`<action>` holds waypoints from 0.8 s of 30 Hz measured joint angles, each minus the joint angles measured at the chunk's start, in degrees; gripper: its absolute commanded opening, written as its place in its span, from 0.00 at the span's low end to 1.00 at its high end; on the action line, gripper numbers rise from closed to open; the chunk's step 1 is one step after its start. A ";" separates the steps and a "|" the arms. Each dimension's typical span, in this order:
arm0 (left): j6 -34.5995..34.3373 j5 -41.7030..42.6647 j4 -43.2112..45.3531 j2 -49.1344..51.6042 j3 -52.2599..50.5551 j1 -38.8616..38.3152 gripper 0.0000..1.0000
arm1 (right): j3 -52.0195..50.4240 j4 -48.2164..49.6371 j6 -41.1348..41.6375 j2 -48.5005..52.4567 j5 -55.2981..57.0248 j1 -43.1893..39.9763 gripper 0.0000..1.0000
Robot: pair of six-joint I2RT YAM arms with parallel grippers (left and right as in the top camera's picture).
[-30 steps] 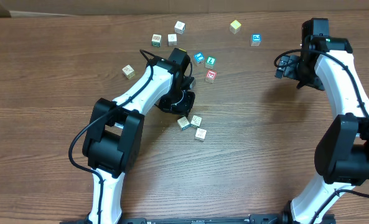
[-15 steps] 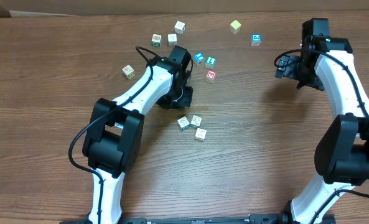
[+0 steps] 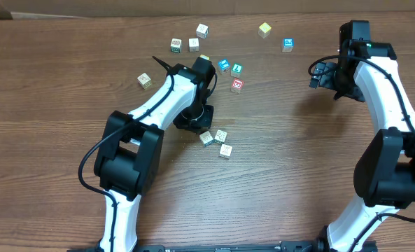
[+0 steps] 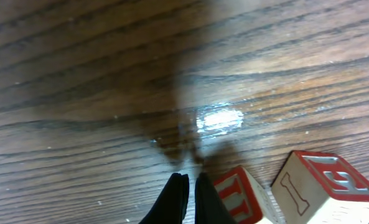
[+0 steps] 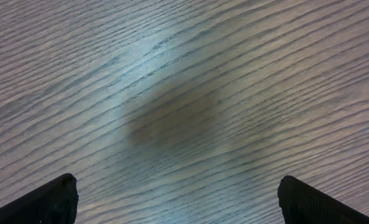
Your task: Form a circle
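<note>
Clenched and empty, the left pincer (image 4: 190, 186) sits just beside the clump of cream picture cubes (image 3: 221, 136); the right pincer (image 5: 178, 198) hangs released, well apart from that clump, over the wooden surface (image 3: 284, 161).

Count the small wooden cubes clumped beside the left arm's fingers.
3 cream wooden cubes: one nearest the left fingers, one right of it, one nearer the robot. More may be hidden.

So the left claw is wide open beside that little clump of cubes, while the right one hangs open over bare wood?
No: the left gripper is shut, its fingers pressed together, as the left wrist view shows. The rest holds.
</note>
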 measured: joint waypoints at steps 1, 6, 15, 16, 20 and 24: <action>0.00 0.00 0.00 0.00 0.00 -0.02 0.04 | 0.00 0.02 0.00 0.02 0.00 0.00 1.00; -0.02 0.00 -0.55 0.00 0.00 -0.04 0.04 | 0.00 0.00 -0.02 0.00 0.00 0.00 1.00; -0.02 0.00 -1.75 0.00 0.00 -0.04 0.04 | 0.00 0.02 -0.02 0.00 -0.02 0.00 1.00; -0.02 0.00 -1.77 0.00 0.00 -0.04 0.04 | 0.00 0.00 0.00 0.02 0.00 0.00 1.00; 0.00 0.00 -2.10 0.00 0.00 -0.04 0.04 | 0.00 0.00 0.00 0.00 0.00 0.00 1.00; -0.02 0.00 -2.12 0.00 0.00 -0.04 0.05 | 0.00 0.00 0.00 0.00 -0.02 0.00 1.00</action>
